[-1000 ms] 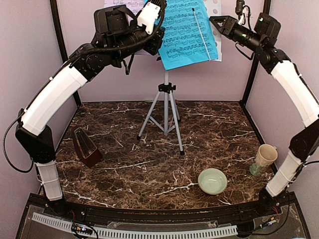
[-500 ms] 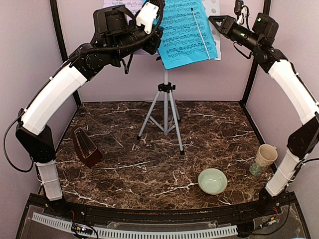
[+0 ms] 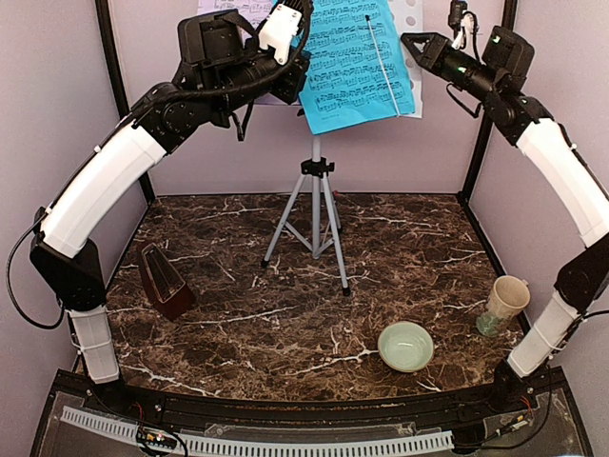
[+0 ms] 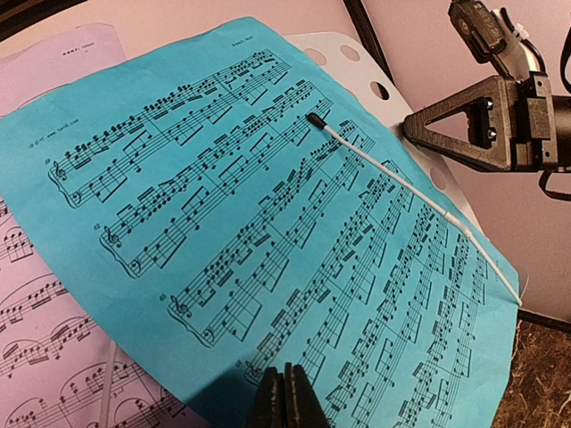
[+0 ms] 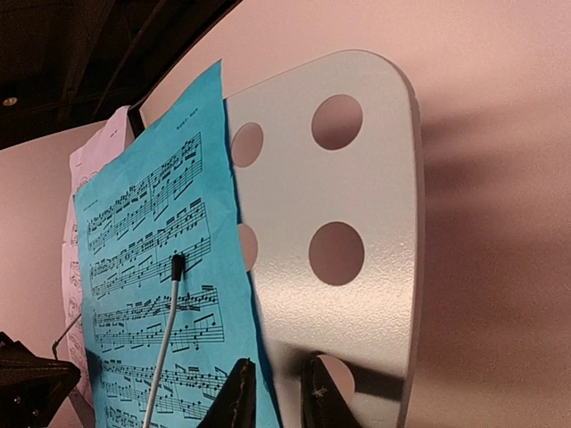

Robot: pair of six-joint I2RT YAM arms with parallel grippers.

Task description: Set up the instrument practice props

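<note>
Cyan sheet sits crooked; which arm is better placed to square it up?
Left. The left claw pinches the cyan sheet at its left edge; the right claw is open beside the white desk, holding nothing.

You see the left gripper (image 3: 301,93) at the left edge of the cyan page (image 3: 357,62) on the music stand (image 3: 316,205), with the right gripper (image 3: 407,40) near its right side.

left gripper (image 4: 285,399) raised high, jaws shut; right gripper (image 5: 272,392) high, jaws narrowly apart.

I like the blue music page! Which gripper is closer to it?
Left. The left gripper pinches the blue music page at its left edge; the right gripper hangs open off its right side, beside the stand's white desk.
</note>
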